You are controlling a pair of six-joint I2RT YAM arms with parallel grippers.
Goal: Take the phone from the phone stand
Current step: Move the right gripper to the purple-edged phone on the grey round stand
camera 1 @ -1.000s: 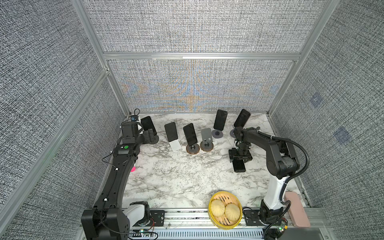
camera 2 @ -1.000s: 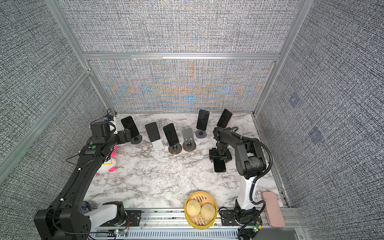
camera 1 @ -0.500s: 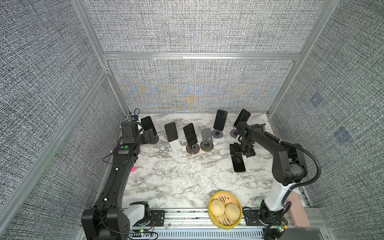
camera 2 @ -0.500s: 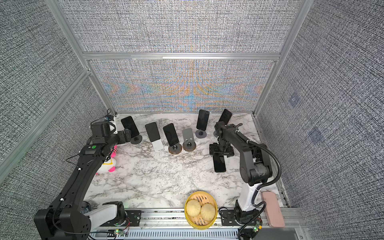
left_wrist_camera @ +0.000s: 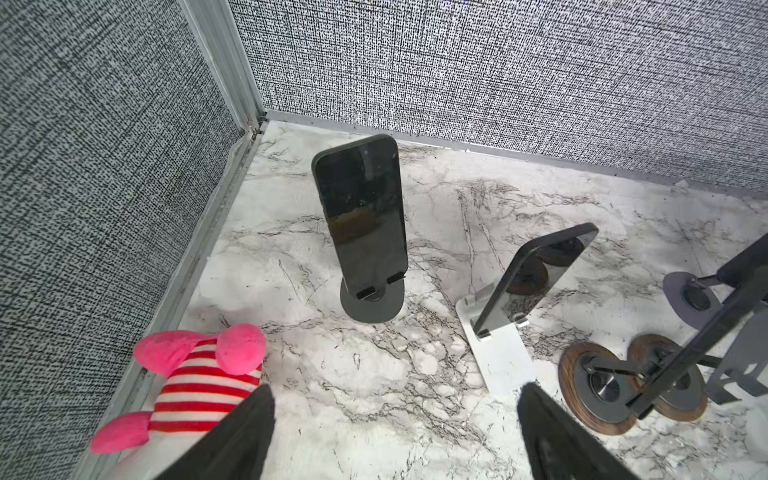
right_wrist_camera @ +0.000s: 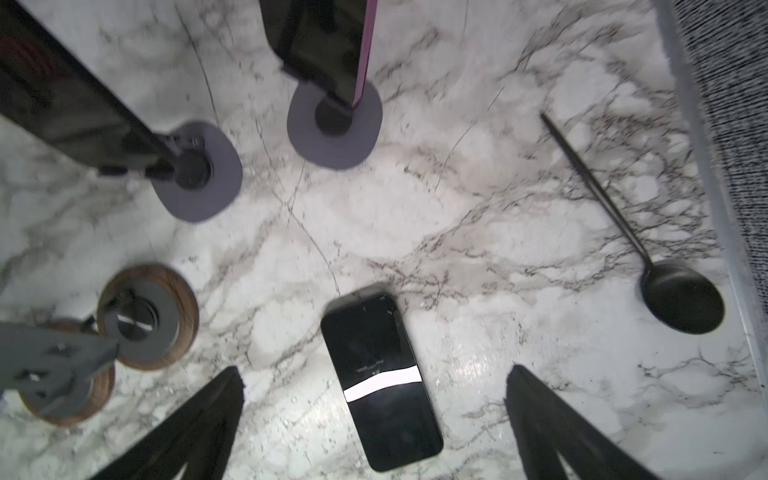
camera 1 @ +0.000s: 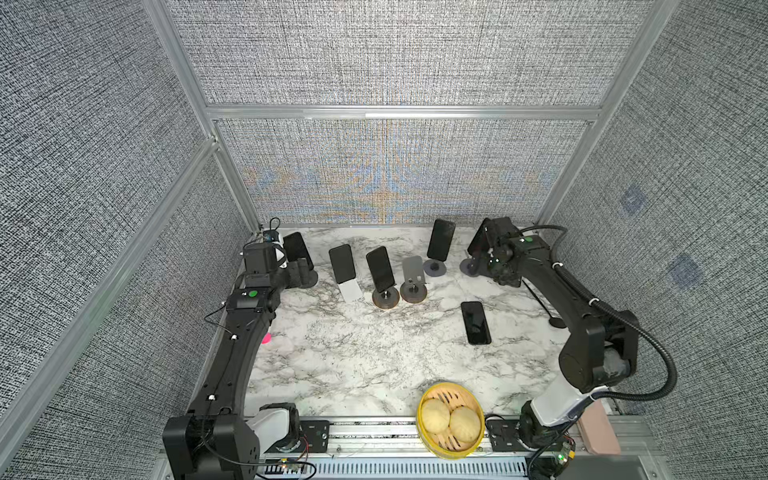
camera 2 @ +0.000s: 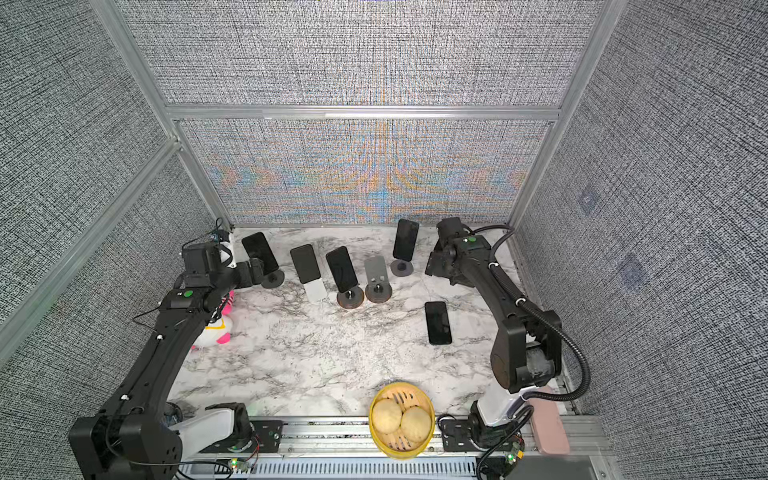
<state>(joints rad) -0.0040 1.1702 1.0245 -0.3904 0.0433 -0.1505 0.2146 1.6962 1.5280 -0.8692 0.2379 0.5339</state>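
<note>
One phone (camera 1: 476, 323) flat, screen up, lengthwise front-to-back

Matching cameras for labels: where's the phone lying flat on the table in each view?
Top view: flat phone right of centre.
Top view: same place.
Left wrist: not in it.
Right wrist: phone between empty grey stand and black spoon.
Landmark: the empty grey stand.
</note>
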